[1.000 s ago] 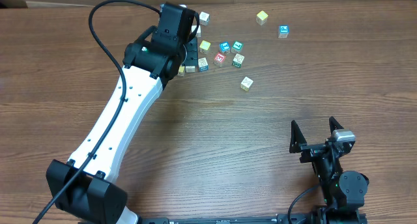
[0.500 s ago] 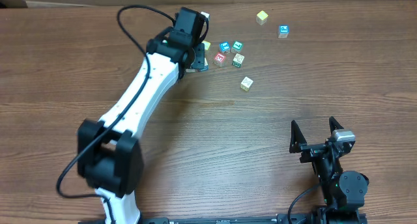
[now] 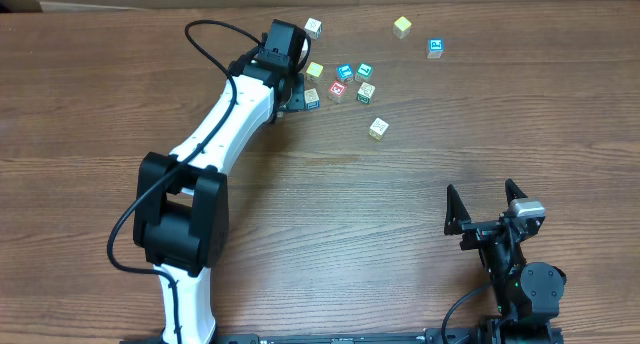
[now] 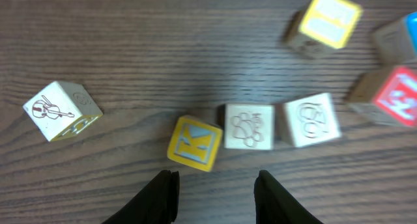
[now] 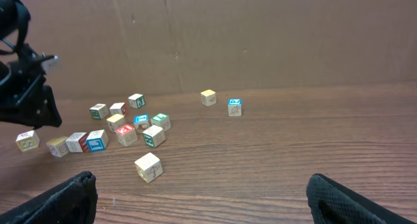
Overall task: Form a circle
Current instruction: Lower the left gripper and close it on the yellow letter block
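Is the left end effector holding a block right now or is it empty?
Empty. The left end effector shows open fingers with only table between; the nearest yellow cube lies beyond them.

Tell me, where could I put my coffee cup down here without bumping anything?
Widest bare wood: middle of the table, bordered by the left arm, the right fingers and the lone cube above. Also free: left of the left arm, and right of the blue cube. Crowded: top middle, where the cluster of cubes lies by the left fingers.
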`<state>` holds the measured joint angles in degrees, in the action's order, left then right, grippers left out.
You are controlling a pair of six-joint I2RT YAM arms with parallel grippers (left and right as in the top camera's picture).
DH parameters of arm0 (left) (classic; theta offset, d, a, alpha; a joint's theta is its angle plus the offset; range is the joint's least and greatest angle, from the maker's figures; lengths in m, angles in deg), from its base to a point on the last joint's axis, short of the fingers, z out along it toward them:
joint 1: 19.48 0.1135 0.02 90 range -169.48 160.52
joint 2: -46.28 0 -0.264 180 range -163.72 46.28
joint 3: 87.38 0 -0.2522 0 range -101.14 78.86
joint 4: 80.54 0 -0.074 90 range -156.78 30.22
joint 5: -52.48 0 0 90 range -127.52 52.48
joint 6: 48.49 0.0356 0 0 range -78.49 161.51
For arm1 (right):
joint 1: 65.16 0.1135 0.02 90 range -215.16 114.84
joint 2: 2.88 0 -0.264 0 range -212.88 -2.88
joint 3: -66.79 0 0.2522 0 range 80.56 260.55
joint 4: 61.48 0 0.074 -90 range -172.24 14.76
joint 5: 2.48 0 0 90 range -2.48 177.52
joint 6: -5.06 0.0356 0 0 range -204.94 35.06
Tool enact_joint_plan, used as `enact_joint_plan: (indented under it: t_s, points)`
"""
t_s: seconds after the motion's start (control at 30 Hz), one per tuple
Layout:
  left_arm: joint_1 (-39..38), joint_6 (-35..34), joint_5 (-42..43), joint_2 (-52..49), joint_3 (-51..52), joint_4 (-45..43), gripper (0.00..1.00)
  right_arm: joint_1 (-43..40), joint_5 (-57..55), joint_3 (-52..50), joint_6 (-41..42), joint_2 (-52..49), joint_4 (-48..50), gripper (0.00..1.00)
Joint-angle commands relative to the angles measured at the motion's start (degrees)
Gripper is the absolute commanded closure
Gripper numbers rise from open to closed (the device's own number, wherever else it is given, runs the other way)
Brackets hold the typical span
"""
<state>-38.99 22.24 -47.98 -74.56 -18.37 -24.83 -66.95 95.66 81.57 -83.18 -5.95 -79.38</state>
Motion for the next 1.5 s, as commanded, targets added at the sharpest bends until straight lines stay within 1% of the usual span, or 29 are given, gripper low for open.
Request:
enact_joint_plan:
  t_s: [0.0,0.2,0.27,0.5,0.63,0.9,1.23,1.47]
  points:
    - [1.18,1.53,-1.57,-2.54,-1.18,-0.26,0.64,0.28,0.11,-0.55,0.35,-0.13,0.13,0.00]
    - [2.67,1.53,-1.97,-4.04,-1.18,-0.55,0.62,0.28,0.09,-0.55,0.35,-0.13,0.13,0.00]
    - [3.06,1.62,-1.64,-4.31,-1.18,-0.94,0.59,0.28,0.11,-0.55,0.35,-0.13,0.13,0.00]
    - [3.19,11.15,4.79,-4.48,-1.18,-2.32,0.51,0.28,0.11,-0.55,0.33,-0.13,0.13,0.00]
    - [3.19,12.04,4.50,-4.48,-1.18,-2.12,0.49,0.28,0.11,-0.55,0.35,-0.13,0.13,0.00]
    - [3.41,12.04,4.31,-4.50,-0.87,-2.45,0.48,0.28,0.11,-0.55,0.35,-0.13,0.13,0.00]
    - [3.41,13.09,4.28,-4.50,3.06,-6.67,0.49,0.28,0.11,-0.55,0.33,-0.13,0.13,0.00]
    - [3.41,13.09,3.87,-4.50,3.39,-6.01,0.50,0.28,0.09,-0.55,0.33,-0.13,0.13,0.00]
